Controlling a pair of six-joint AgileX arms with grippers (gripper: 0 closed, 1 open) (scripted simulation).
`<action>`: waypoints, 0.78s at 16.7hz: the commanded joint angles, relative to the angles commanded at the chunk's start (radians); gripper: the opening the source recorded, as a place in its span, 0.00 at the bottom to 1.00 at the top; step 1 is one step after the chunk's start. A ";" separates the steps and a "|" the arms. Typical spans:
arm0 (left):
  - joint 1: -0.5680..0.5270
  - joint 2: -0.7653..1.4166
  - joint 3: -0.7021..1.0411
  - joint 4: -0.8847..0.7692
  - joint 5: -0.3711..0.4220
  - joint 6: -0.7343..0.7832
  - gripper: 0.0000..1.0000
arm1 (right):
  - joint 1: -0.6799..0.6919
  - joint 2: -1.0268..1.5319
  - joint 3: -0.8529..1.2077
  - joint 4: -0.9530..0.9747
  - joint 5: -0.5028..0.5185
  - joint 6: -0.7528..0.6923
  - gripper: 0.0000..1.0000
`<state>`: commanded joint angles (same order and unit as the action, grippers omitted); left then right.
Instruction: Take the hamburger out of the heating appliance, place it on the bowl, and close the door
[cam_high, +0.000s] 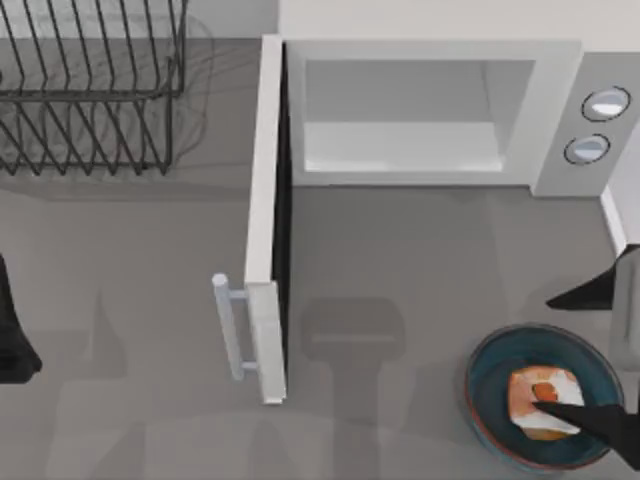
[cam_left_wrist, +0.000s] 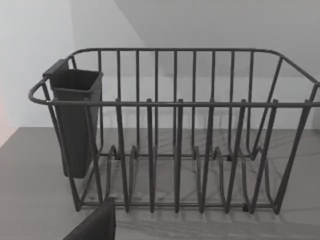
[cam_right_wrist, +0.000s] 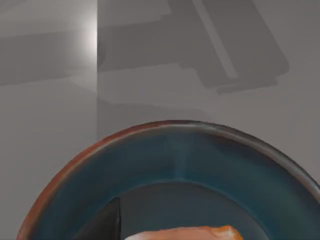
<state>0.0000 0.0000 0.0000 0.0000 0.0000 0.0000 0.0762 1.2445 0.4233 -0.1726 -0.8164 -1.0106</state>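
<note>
Hamburger (cam_high: 543, 400) in bowl (cam_high: 485, 370); door (cam_high: 266, 220) open; appliance (cam_high: 430, 60) cavity bare.

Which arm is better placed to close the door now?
Left. The left arm waits at the table's left edge, on the handle side of the open door. The right hand is over the burger in the bowl.

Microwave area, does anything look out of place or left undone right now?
The door of the microwave stands wide open, swung out over the table, and its cavity is bare. The hamburger already lies in the bowl, under the right gripper. Nothing looks spilled or damaged.
</note>
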 joint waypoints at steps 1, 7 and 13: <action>0.000 0.000 0.000 0.000 0.000 0.000 1.00 | -0.006 -0.106 -0.031 0.013 0.060 0.075 1.00; 0.000 0.000 0.000 0.000 0.000 0.000 1.00 | -0.042 -0.761 -0.231 0.094 0.446 0.570 1.00; 0.000 0.000 0.000 0.000 0.000 0.000 1.00 | -0.070 -1.177 -0.391 0.159 0.754 0.946 1.00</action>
<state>0.0000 0.0000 0.0000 0.0000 0.0000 0.0000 0.0059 0.0671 0.0327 -0.0133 -0.0622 -0.0641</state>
